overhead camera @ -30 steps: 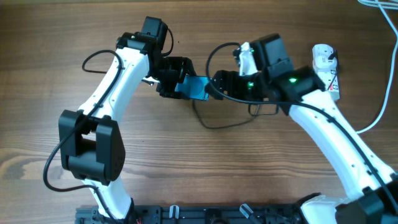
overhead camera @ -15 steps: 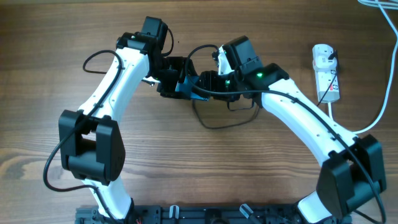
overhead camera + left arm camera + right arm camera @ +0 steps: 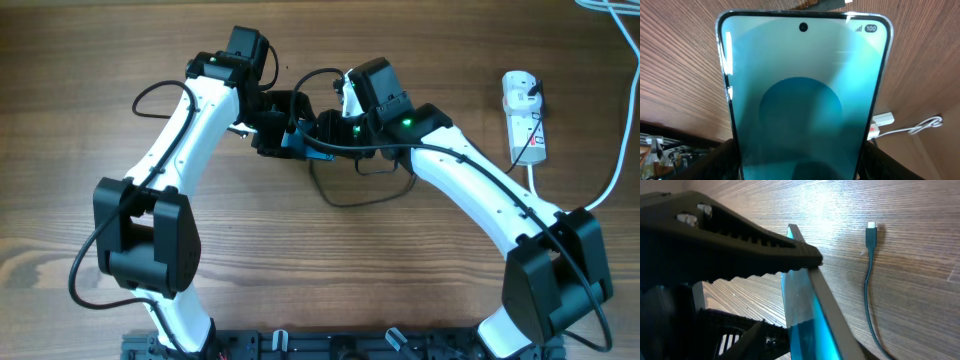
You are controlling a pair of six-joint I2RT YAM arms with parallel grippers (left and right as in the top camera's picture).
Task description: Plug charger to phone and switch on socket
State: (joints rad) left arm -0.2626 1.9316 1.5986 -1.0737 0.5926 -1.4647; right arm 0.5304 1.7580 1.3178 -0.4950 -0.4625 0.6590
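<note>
The phone, teal screen lit, fills the left wrist view, and my left gripper is shut on its lower sides. In the overhead view the left gripper holds it above the table, with only a blue sliver of the phone showing. My right gripper has come up against it. In the right wrist view the phone stands edge-on between the right gripper's jaws, with a gap on the left side. The charger lies loose on the wood, plug tip free. The socket lies far right.
The charger's black cable loops on the table under both grippers. A thick white cord runs from the socket along the right edge. The left gripper's ridged finger crosses the top of the right wrist view.
The right arm has swung left from beside the socket to the phone, and its jaws have narrowed. The left arm and the phone have stayed still.
</note>
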